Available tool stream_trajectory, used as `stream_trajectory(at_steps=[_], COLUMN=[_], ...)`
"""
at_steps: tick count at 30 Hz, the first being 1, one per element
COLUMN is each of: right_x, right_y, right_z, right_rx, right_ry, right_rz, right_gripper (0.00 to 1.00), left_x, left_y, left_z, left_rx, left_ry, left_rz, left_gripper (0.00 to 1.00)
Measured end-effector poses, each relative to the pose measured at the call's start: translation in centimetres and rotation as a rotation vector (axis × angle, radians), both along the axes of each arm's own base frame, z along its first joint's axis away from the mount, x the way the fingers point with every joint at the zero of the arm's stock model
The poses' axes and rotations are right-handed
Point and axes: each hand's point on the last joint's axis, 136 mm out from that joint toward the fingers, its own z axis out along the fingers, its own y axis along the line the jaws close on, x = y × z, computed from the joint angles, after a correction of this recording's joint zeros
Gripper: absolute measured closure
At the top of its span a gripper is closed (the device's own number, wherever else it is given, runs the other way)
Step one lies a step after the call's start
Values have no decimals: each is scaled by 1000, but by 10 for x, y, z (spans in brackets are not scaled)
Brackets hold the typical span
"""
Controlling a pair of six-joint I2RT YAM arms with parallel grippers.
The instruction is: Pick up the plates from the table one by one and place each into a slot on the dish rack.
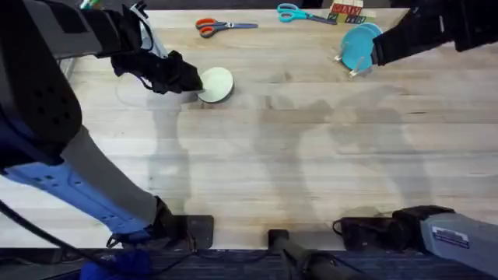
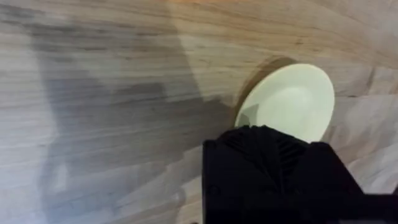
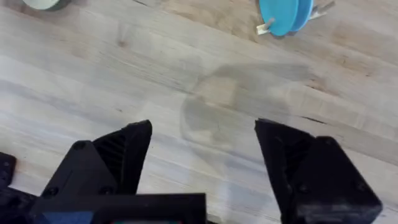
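A pale cream-yellow plate [image 1: 218,83] [image 2: 292,99] is tipped up off the table [image 1: 296,155] at the far left, its near edge between the fingers of my left gripper [image 1: 187,80], which is shut on it. Two blue plates [image 1: 359,45] [image 3: 278,14] stand upright in the light-wood dish rack [image 1: 356,70] [image 3: 263,28] at the far right. My right gripper [image 1: 379,50] [image 3: 203,127] hangs above the table near the rack, open and holding nothing.
Orange-handled scissors [image 1: 212,27] and teal-handled scissors [image 1: 299,13] lie along the far edge. Coloured blocks [image 1: 350,11] sit behind the rack. Bare planks stretch between the cream plate and the rack.
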Motion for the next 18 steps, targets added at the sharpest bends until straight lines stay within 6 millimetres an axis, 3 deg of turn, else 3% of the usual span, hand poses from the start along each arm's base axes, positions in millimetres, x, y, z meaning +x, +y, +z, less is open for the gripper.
stream_trajectory(at_steps=[18], right_x=[0], right_y=[2], right_z=[0], right_rx=[25], right_ry=[7], right_rz=[-28], right_gripper=[7], left_x=[12], left_y=[-7], left_z=[-6], left_rx=[-95], left_ry=[21], left_rz=[11], left_gripper=[961])
